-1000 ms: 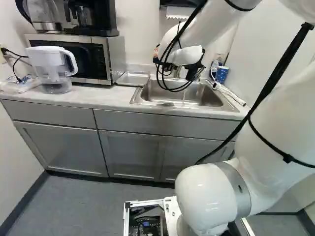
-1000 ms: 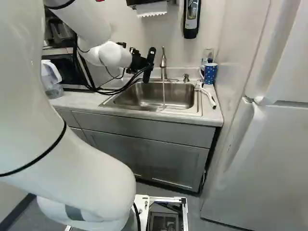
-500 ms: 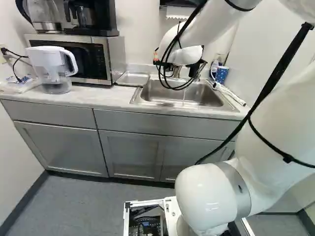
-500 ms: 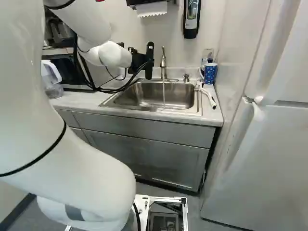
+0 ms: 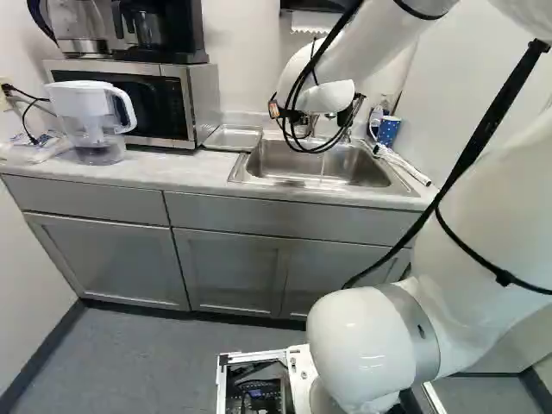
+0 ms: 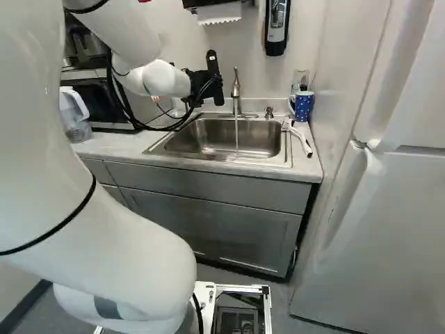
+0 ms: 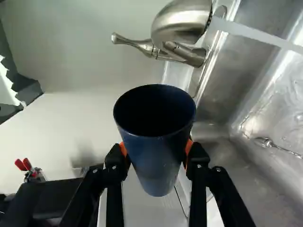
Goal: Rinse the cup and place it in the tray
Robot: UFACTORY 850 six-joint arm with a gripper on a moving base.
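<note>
Tapered dark-blue cup (image 7: 158,163) sits between the two black fingers (image 7: 117,163), clamped by orange pads (image 7: 188,147) both sides, mouth facing wrist camera.

At eleven o'clock in the right base view the end effector (image 6: 208,82) has its fingertips out of sight. In the wrist view the cup (image 7: 158,158) is too dark inside to read and covers most of the orange pads (image 7: 188,150); a red-tipped thing (image 7: 27,165) at nine o'clock from it is too small to tell. Edges cut off the coffee maker (image 5: 164,26), eleven o'clock in the left base view, and the fridge (image 6: 396,229), three o'clock in the right.
</note>
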